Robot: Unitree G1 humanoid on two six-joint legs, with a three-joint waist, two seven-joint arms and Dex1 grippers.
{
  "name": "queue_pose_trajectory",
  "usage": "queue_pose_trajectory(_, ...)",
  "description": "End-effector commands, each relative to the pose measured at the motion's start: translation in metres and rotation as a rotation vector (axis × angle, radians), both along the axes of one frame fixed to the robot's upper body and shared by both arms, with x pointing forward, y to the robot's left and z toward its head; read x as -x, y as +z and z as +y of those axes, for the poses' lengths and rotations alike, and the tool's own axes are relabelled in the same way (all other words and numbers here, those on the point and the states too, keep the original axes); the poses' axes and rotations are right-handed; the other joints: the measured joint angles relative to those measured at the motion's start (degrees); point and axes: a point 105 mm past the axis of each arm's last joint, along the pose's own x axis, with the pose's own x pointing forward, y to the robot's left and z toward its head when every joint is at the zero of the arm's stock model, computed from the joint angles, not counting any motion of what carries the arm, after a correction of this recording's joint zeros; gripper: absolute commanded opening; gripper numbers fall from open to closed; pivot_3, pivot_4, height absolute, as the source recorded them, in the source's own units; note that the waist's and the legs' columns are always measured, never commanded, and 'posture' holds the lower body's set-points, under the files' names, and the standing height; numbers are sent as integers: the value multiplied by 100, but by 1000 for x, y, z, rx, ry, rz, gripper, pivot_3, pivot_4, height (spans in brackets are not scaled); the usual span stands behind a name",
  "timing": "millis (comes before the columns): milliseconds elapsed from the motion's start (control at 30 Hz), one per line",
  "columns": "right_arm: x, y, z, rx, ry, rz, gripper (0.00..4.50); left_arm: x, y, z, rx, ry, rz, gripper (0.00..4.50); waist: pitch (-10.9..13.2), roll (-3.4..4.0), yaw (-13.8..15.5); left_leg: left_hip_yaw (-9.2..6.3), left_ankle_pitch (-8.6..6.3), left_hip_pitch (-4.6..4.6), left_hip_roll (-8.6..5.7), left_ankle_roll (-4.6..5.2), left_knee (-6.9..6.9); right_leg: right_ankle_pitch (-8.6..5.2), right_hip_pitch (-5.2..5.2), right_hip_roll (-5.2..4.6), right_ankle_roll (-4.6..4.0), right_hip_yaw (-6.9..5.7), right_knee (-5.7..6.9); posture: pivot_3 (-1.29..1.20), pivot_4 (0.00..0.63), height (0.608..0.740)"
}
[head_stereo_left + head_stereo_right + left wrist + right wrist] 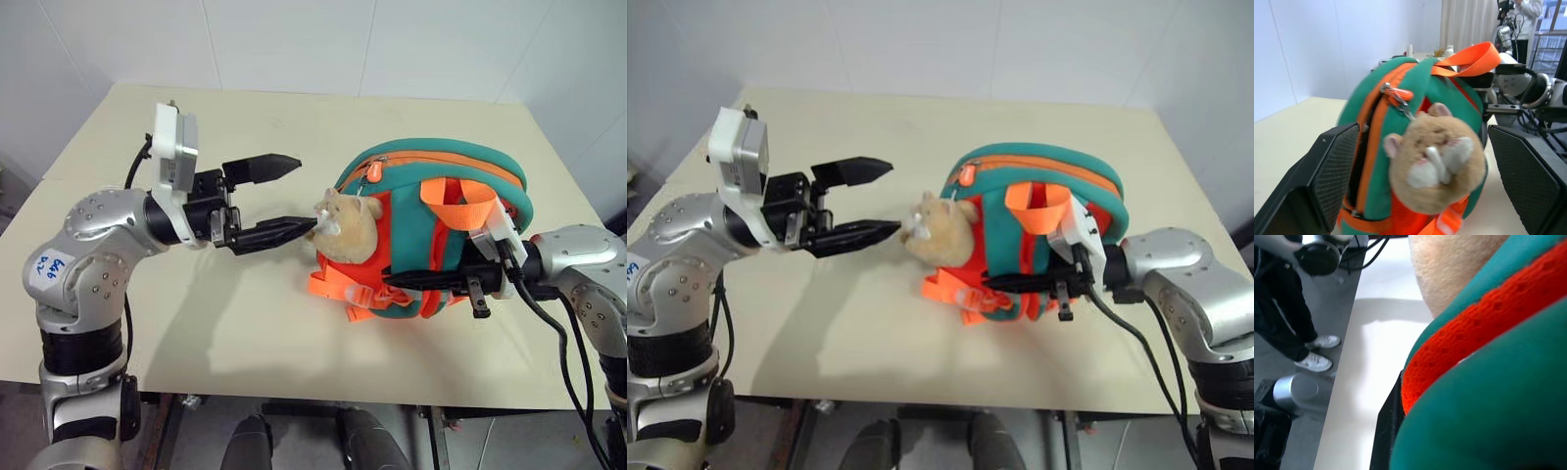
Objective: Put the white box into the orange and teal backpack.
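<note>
White walls back a pale cream desk (pixel 245 323) on which the small padded orange and teal backpack (pixel 431 235) stands upright, propped from the robot's right. The right gripper (pixel 421 281) is pressed together on the backpack's lower orange panel and strap, its black fingers pinching fabric; the right wrist view shows teal and orange mesh close against it. The left gripper (pixel 284 196) hangs in the air beside the backpack with its two black fingers spread wide and nothing between them, one fingertip just beside the tan plush toy (pixel 345 227) clipped to the front. An orange zipper pull (pixel 1399 93) sits near the top of the zip. The flat white box cannot be seen on the desk; whether it already lies inside the backpack cannot be told. Judged from here, the risk is that the left fingers catch the plush toy or carry loop (pixel 458 201) and topple the backpack out of its one-sided hold.
</note>
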Motion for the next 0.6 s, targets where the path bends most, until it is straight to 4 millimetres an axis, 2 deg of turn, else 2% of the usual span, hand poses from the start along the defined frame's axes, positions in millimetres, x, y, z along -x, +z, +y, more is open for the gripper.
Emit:
queue_pose_trajectory(33, 0, 5, 0, -25, 2, -21, 0, 10, -3, -13, 2, -35, -1, 4479, 0, 0, 0, 0, 0, 0, 0, 0, 2, 1, 1, 0, 1, 0, 0, 0, 150, 740)
queue_pose_trajectory(233, -2, 9, 2, -77, -22, -22, 0, -3, -17, -22, -40, 0, 10, 4479, 0, 0, -16, 0, 0, 1, -1, 0, 3, 2, 2, 1, 2, 1, -1, 0, 150, 740)
queue_pose_trajectory(600, 4, 12, 3, -219, -104, -45, 0, -13, -11, -37, -23, -15, 35, 4479, 0, 0, -10, 0, 0, -2, -1, 0, -1, 2, 2, 2, 2, 2, -8, 0, 150, 740)
